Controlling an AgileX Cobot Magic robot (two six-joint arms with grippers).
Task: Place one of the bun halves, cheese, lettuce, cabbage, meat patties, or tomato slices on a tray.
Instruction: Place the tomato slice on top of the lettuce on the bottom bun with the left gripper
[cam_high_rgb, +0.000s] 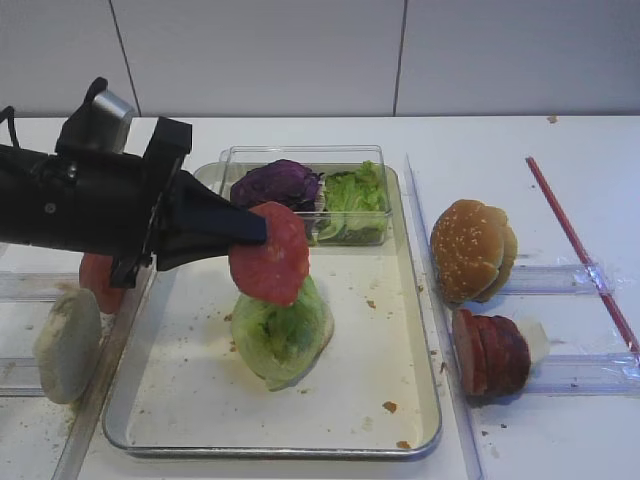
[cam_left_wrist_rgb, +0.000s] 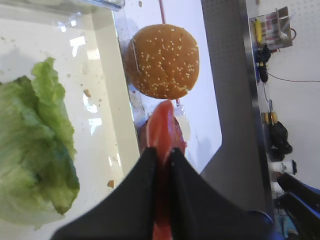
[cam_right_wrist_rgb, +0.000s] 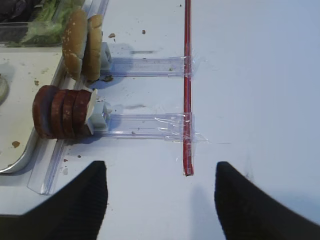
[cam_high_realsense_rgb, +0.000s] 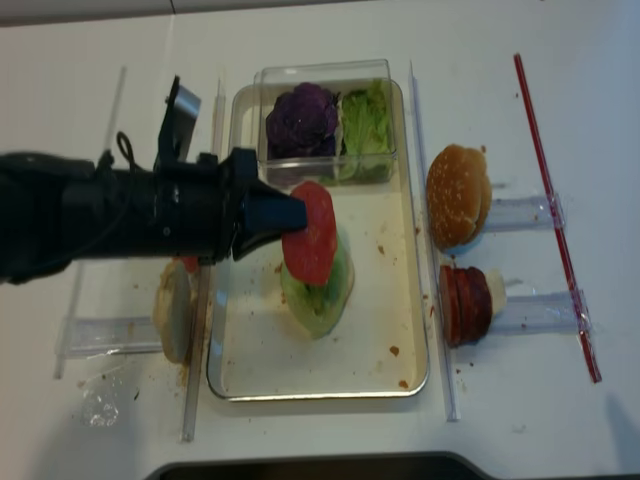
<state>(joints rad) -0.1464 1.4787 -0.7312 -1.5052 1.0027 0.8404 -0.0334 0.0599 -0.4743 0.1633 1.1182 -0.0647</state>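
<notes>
Above the pale green crinkled lettuce wedge (cam_high_rgb: 281, 338) on the silver rimmed metal tray (cam_high_rgb: 415, 400): round pinkish-red tomato slice (cam_high_rgb: 270, 254), pinched on edge by the black left gripper (cam_high_rgb: 256, 228); sesame bun (cam_high_rgb: 472, 248) at three o'clock.

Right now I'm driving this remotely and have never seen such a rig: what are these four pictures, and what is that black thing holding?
It is a two-armed robot at a white table. Two pictures look down from above; the other two come from cameras on each wrist. The black left gripper is shut on a round pinkish-red tomato slice, held above the pale green lettuce leaf lying in the large silver metal tray. The right gripper hangs open and empty over bare table. Beside the tray stand a sesame bun and dark brown-red meat patties.
</notes>
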